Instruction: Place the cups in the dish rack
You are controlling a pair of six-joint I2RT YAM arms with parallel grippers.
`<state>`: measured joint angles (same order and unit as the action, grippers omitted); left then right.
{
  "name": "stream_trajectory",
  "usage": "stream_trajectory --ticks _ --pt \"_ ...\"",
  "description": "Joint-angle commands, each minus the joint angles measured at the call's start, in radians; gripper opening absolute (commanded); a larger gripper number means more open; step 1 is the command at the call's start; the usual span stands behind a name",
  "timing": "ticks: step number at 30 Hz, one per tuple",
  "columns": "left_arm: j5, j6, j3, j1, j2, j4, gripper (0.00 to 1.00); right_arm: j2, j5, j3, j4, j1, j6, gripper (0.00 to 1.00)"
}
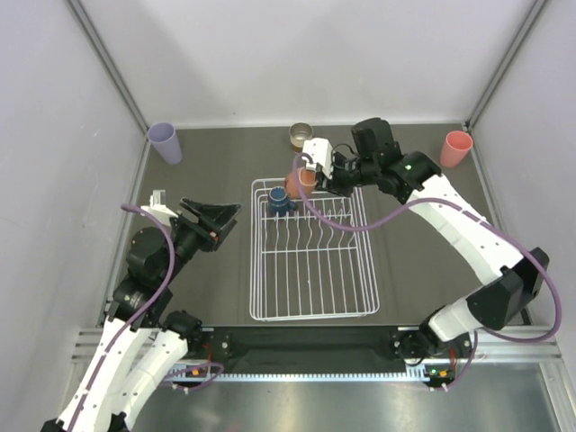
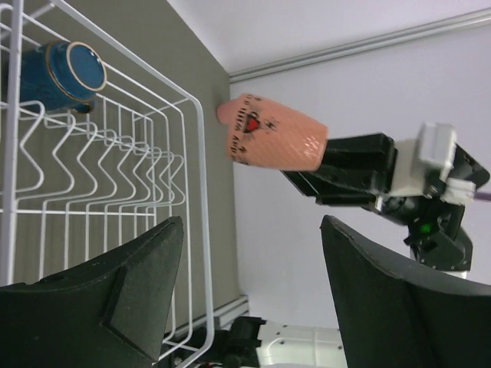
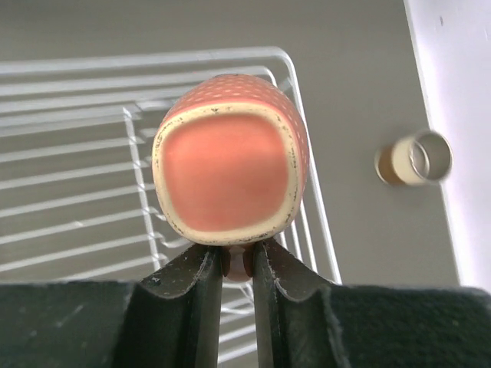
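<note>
The orange mug point(image 1: 304, 180) hangs on its side above the far edge of the rack point(image 1: 255, 270), base turned toward the wrist camera. The right gripper point(image 3: 238, 254) has its fingers pinched nearly together on what looks like the mug's handle. The blue mug point(image 1: 280, 200) sits in the rack's far left corner, just beside the held mug. The left gripper point(image 1: 227, 223) hovers left of the rack, spread wide and empty. On the table point(image 1: 207, 171), the lavender tumbler point(image 1: 165, 142) stands far left, the pink tumbler point(image 1: 456, 148) far right, and the shiny brown cup point(image 1: 301, 135) just beyond the rack.
</note>
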<state>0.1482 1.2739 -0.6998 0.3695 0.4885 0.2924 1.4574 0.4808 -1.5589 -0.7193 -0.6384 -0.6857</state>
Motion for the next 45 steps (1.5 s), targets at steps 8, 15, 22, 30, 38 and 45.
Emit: stream_trajectory --ticks 8,15,22,30,38,45 --pt "-0.033 -0.258 -0.098 0.0 -0.051 0.215 0.77 0.168 -0.154 -0.073 -0.065 0.083 -0.27 0.0" --pt "-0.019 -0.289 -0.046 0.0 -0.045 0.217 0.77 0.264 -0.173 -0.11 -0.08 0.105 -0.302 0.0" --pt "0.007 -0.306 -0.03 0.0 0.002 0.169 0.77 0.327 -0.169 -0.156 -0.094 0.117 -0.319 0.0" --pt "0.008 -0.353 -0.063 0.0 0.021 0.172 0.77 0.377 -0.157 -0.173 -0.117 0.12 -0.321 0.0" --pt "0.022 -0.369 -0.073 0.0 0.022 0.166 0.78 0.388 -0.153 -0.156 -0.112 0.12 -0.319 0.0" --pt "0.019 -0.38 -0.081 0.0 0.022 0.174 0.78 0.419 -0.136 -0.184 -0.117 0.12 -0.311 0.0"
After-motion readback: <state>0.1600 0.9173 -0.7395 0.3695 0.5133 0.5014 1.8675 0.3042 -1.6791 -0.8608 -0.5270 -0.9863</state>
